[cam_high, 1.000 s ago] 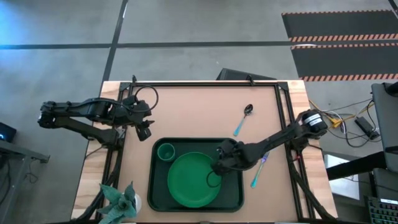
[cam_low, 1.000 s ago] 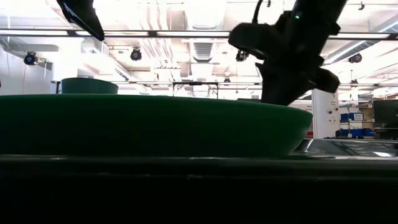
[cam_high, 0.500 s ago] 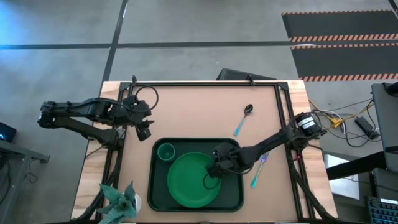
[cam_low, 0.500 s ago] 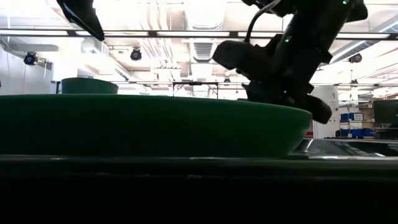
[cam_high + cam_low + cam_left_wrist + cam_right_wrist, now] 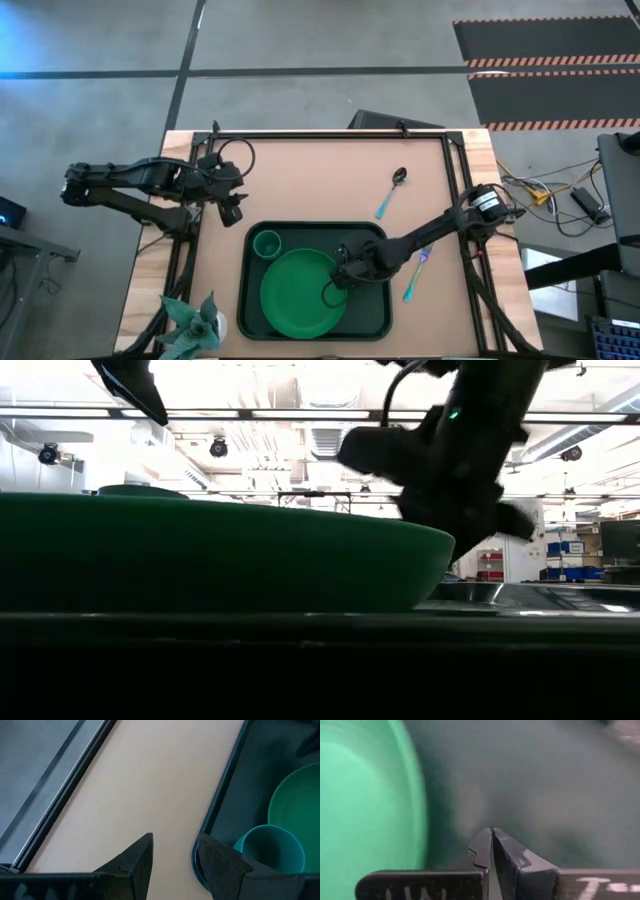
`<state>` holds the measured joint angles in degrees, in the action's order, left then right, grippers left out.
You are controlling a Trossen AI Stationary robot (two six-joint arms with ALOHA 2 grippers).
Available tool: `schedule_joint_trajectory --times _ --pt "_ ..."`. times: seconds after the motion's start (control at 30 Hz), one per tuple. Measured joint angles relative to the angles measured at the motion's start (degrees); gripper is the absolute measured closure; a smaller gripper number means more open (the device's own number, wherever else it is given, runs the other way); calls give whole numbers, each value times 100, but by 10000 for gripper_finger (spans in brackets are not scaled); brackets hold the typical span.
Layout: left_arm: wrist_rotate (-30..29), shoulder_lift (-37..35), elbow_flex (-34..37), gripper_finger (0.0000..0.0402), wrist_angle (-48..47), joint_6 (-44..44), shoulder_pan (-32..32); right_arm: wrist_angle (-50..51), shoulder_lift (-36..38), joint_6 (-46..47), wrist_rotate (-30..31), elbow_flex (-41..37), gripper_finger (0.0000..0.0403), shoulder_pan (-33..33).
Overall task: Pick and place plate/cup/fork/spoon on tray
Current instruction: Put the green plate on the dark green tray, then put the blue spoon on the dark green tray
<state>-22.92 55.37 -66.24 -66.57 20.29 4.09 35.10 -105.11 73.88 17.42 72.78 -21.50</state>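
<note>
Two things lie inside the tray (image 5: 372, 235): the plate (image 5: 300, 292) fills its middle, and the cup (image 5: 266, 243) stands upright in the tray's far left corner, just beside the plate. The right tool (image 5: 333, 285) is low over the tray at the plate's right rim, its fingers (image 5: 485, 849) pressed together with nothing between them. The left tool (image 5: 233, 208) hangs over the surface (image 5: 310, 180) near the tray's far left corner, its fingers (image 5: 135, 857) apart. The fork (image 5: 415, 274) lies on the surface just right of the tray, partly under the right arm. The spoon (image 5: 391, 191) lies beyond the tray's far right corner.
</note>
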Motion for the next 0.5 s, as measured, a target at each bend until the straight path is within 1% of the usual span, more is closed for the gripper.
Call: schedule_joint_trajectory --times 0.1,0.23,0.4,0.5 --pt "0 0 1 261 0 0 -1 814 251 160 11 226 394 -12" --pt "0 0 0 261 0 -2 0 1486 599 254 117 411 394 -37" --pt "0 0 2 261 3 0 -1 2041 1114 731 792 410 394 51" --pt "0 0 2 261 4 0 -2 2398 1379 1038 860 305 394 247"
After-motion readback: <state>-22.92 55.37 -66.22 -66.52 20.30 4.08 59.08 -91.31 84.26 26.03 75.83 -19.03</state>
